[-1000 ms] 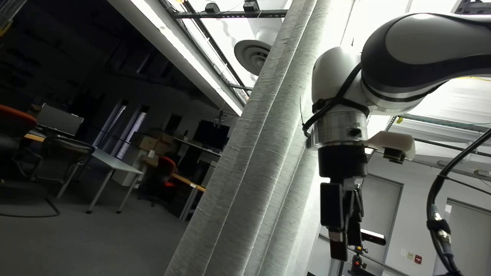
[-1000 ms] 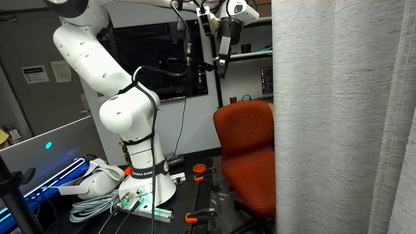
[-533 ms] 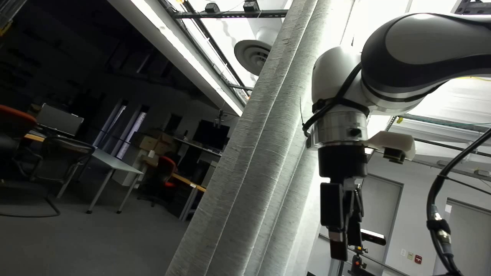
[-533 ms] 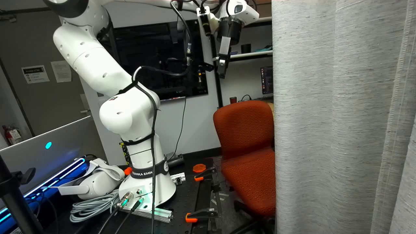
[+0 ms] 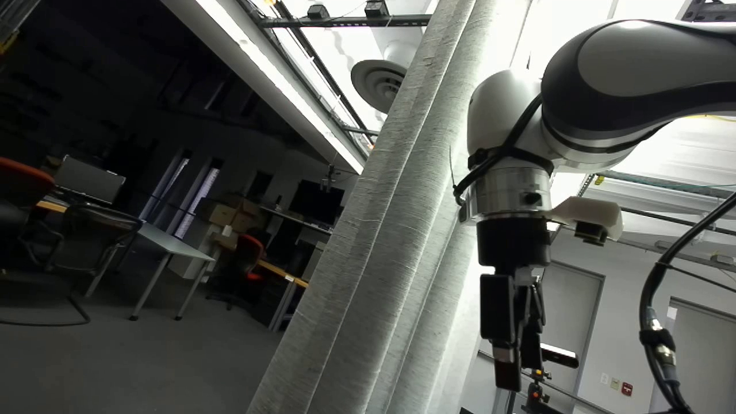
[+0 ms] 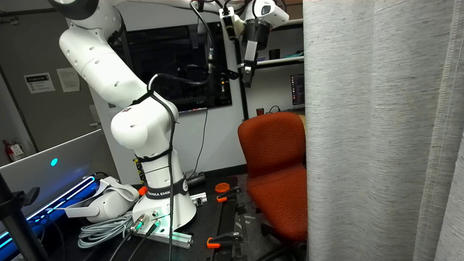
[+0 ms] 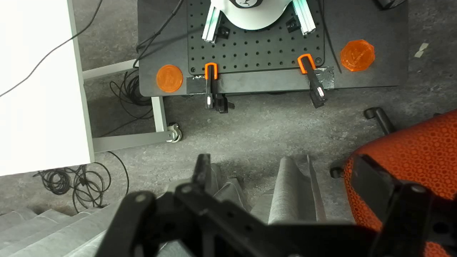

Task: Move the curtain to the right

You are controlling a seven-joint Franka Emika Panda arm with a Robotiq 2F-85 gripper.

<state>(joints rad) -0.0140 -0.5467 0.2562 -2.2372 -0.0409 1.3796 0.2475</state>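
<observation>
The curtain is a tall grey-white drape with long folds. It hangs slantwise down the middle of an exterior view and fills the right side of an exterior view. In the wrist view its lower folds show between and beyond the fingers. My gripper points down beside the curtain, with the fabric behind it and to its left there. It also shows left of the curtain in an exterior view. In the wrist view the gripper has its fingers wide apart with nothing held between them.
An orange chair stands beside the curtain and also shows under the right finger in the wrist view. The robot's black table bears clamps at its edge. A white tabletop lies at the left of the wrist view.
</observation>
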